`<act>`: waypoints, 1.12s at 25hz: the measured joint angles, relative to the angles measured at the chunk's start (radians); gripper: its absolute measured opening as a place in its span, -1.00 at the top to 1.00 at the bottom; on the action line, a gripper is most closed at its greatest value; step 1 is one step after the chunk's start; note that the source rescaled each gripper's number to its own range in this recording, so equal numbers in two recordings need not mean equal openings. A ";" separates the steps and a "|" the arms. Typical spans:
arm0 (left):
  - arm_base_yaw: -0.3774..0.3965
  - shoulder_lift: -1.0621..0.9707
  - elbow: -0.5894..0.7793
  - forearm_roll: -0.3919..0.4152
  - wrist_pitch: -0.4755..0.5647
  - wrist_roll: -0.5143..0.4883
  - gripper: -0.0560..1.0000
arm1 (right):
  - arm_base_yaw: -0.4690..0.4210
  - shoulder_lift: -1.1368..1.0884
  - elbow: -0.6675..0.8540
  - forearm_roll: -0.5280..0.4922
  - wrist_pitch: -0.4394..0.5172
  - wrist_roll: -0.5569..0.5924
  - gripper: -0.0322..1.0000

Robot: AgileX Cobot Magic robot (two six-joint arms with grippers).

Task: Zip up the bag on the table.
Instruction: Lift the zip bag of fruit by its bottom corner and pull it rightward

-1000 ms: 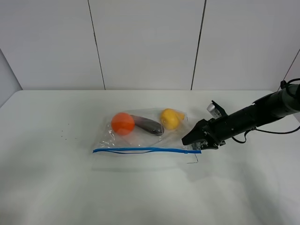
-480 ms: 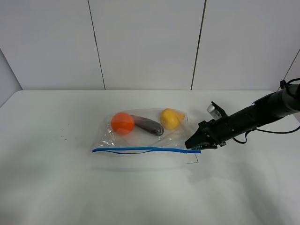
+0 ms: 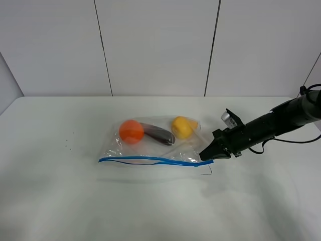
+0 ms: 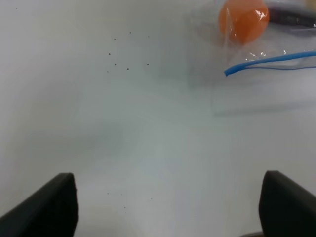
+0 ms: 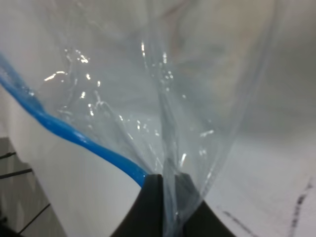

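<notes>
Since a second ago the right gripper (image 3: 205,153) has pinched down. Its jaws stood spread around a corner of the bag (image 3: 150,146) before. Now they are clenched on the clear plastic at the right end of the blue zipper strip (image 3: 150,159). That strip, straight before, now runs in a slight wave.

From where I stand, the bag lies on the white table (image 3: 60,196), at about the middle of the high view, with its zipper edge along the near side. An orange round item (image 3: 131,131), a dark grey item (image 3: 159,134) and a yellow item (image 3: 181,127) show through it in a row toward the far edge. The right arm reaches in from the right edge of the frame.

The left gripper (image 4: 168,202) hangs over the table with its jaws released wide, gripping nothing, well apart from the bag's orange end.
</notes>
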 joint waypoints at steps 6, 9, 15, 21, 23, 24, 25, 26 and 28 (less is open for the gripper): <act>0.000 0.000 0.000 0.000 0.000 0.000 -0.90 | 0.000 0.000 0.000 0.116 0.138 0.000 0.94; 0.000 0.000 0.000 0.000 0.000 0.000 -0.90 | 0.000 0.000 0.000 0.190 0.175 0.030 0.94; 0.000 0.000 0.000 0.000 0.000 0.000 -0.90 | 0.000 0.000 0.000 0.239 0.178 0.145 0.94; 0.000 0.000 0.000 0.000 0.002 0.000 -0.90 | 0.000 -0.056 0.001 0.290 0.175 0.207 0.94; 0.000 0.000 0.000 0.000 0.002 0.000 -0.90 | 0.000 -0.094 0.001 0.303 0.175 0.238 0.94; 0.000 0.000 0.000 0.000 0.002 0.000 -0.90 | 0.000 -0.094 0.001 0.303 0.175 0.238 0.94; 0.000 0.000 0.000 0.000 0.002 0.000 -0.90 | 0.000 -0.116 0.000 0.308 0.176 0.256 0.94; 0.000 0.000 0.000 0.000 0.002 0.000 -0.90 | 0.000 -0.131 0.000 0.312 0.176 0.268 0.94; 0.000 0.000 0.000 0.000 0.002 0.000 -0.90 | 0.000 -0.154 -0.002 0.320 0.176 0.289 0.94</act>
